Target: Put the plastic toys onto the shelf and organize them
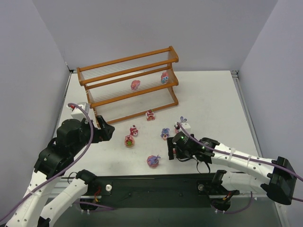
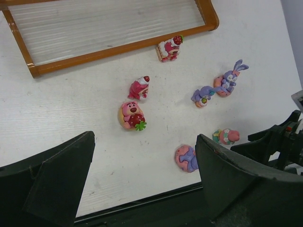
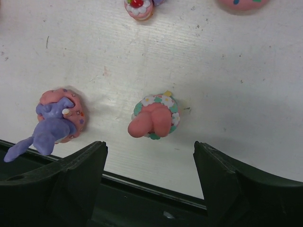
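Bright even light, faint shadows beneath toys (image 2: 132, 116).

A faintly scuffed white bench (image 1: 213, 104) filled the middle of the frame, closed in by pale grey walls (image 1: 142, 28) at the top, left and right, while a black plate (image 1: 156, 184) ran along its lower edge.

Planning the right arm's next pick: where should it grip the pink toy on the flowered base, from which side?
Probably the round flowered base of the pink toy, from straight above, one finger on each flank: the base is its widest part, with both flanks free.
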Controlling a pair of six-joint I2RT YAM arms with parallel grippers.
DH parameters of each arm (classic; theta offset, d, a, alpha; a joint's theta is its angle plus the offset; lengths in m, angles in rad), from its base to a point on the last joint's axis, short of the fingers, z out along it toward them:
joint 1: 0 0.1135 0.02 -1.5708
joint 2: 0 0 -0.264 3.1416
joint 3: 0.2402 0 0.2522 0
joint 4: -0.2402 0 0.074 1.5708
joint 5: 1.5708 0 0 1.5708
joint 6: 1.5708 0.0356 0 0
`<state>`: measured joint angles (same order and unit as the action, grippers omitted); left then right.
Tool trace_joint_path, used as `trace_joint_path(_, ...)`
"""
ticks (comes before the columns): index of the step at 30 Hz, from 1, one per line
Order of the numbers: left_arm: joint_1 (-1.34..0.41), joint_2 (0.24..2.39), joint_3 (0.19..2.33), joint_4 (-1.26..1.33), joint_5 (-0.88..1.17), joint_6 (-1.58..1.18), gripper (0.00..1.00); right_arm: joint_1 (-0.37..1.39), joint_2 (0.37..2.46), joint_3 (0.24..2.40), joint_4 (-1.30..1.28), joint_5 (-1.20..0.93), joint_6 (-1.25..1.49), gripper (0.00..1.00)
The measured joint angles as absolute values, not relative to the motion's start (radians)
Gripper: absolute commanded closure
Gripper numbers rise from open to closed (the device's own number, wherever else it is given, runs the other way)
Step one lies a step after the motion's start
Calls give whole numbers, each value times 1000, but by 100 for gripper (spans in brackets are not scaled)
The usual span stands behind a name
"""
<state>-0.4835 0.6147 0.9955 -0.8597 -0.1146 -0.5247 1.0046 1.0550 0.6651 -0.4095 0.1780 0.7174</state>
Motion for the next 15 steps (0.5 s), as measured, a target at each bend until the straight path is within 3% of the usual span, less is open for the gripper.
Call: trace_joint_path(15, -484, 569, 996, -849, -104, -548, 3, 1023, 1123, 527, -187, 240, 671, 26)
